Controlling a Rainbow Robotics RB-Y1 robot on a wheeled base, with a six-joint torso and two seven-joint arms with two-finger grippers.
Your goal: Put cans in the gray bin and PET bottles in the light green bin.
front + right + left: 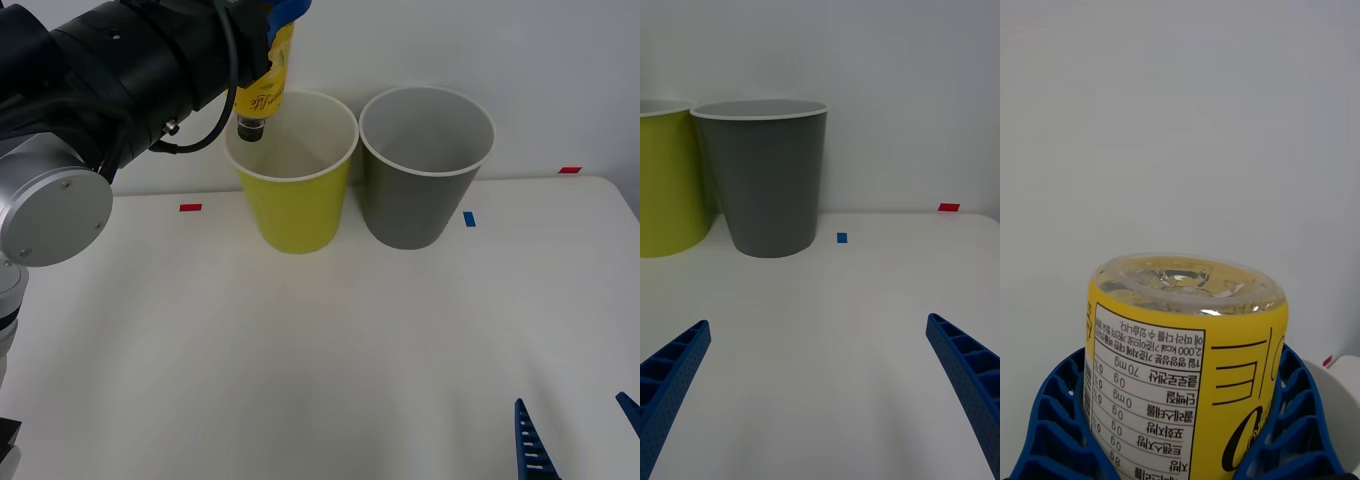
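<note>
- One bottle in hand: left gripper (284,12) is clamped on the small slim plastic PET bottle w/ yellow printed label (266,85), blue ribbed fingers (1045,420) hugging both sides of the body.
- Bottle hangs upside down, dark cap pointing down, clear base toward the wrist cam.
- Cap sits just over the near-left part of the rim of the round tapered yellow-green plastic bin (298,205), at the mouth; not yet released.
- Round tapered dark gray plastic bin (420,200) stands right beside the green one, on the robot's right; what shows of its inside looks bare, bottom hidden.
- Right gripper (818,390) is parked low over the white table (300,380) near the robot, fingers spread wide, holding nothing, well apart from both bins.
- Progress, as a guess: bottle step almost done, drop into the green bin still left. No cans to be seen on the table, so can't tell if any remain.
- Small red & blue tape marks (469,218) lie by the bins.
</note>
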